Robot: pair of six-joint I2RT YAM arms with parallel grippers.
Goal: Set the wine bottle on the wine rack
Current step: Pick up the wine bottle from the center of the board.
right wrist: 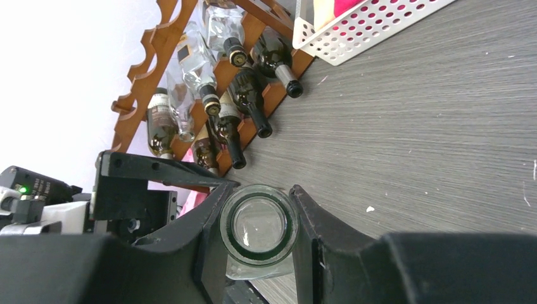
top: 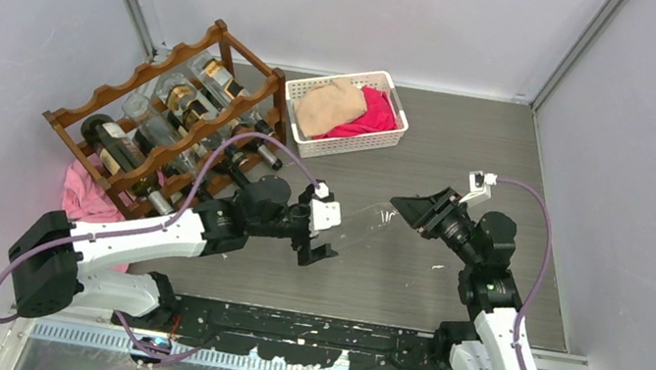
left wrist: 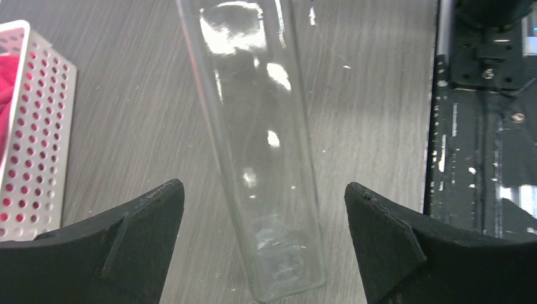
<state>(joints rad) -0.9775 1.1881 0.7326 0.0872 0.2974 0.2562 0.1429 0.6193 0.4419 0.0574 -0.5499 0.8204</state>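
Note:
A clear, empty glass wine bottle (top: 366, 223) hangs roughly level between the two arms. My right gripper (top: 411, 211) is shut on its neck. In the right wrist view the round mouth of the bottle (right wrist: 259, 225) is pinched between both fingers. My left gripper (left wrist: 265, 235) is open. Its fingers (left wrist: 147, 235) stand wide on either side of the bottle's base end (left wrist: 278, 253), with gaps on both sides. The reddish-brown wine rack (top: 168, 105) stands at the back left with several bottles lying in it.
A white perforated basket (top: 345, 113) with tan and pink cloths sits behind the grippers, and its wall (left wrist: 31, 139) shows left of my left fingers. A pink cloth (top: 89, 192) lies by the rack's near corner. Bottle necks (right wrist: 250, 114) stick out of the rack.

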